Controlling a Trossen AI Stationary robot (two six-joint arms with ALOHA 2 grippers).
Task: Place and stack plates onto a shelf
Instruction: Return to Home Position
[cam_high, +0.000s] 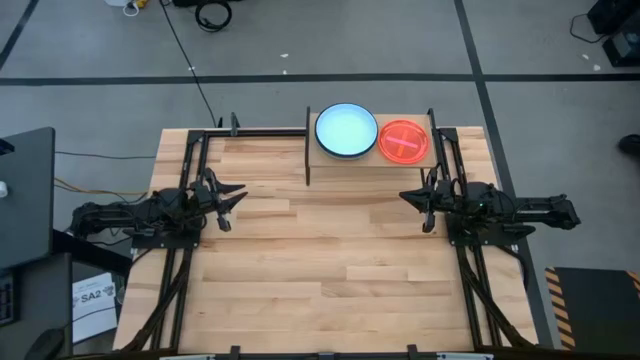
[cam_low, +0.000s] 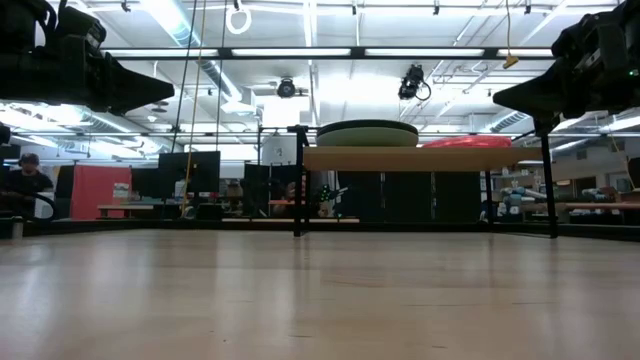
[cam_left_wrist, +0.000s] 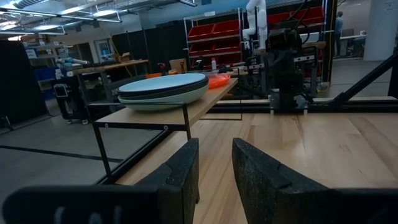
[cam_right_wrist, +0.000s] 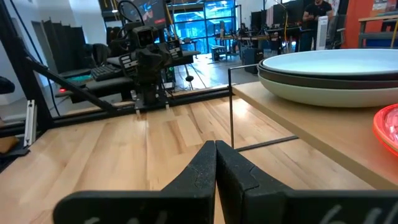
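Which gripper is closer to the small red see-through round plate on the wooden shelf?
Right. The right gripper is over the table almost straight out from the small red see-through round plate; the left gripper is across the table, past the light blue plate.

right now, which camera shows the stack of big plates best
The left wrist view: the stack of big plates shows whole from the side, blue over black over pale green. The right wrist view shows the same layers, cropped. The high view shows only the blue top plate; the low view, the black and pale green ones.
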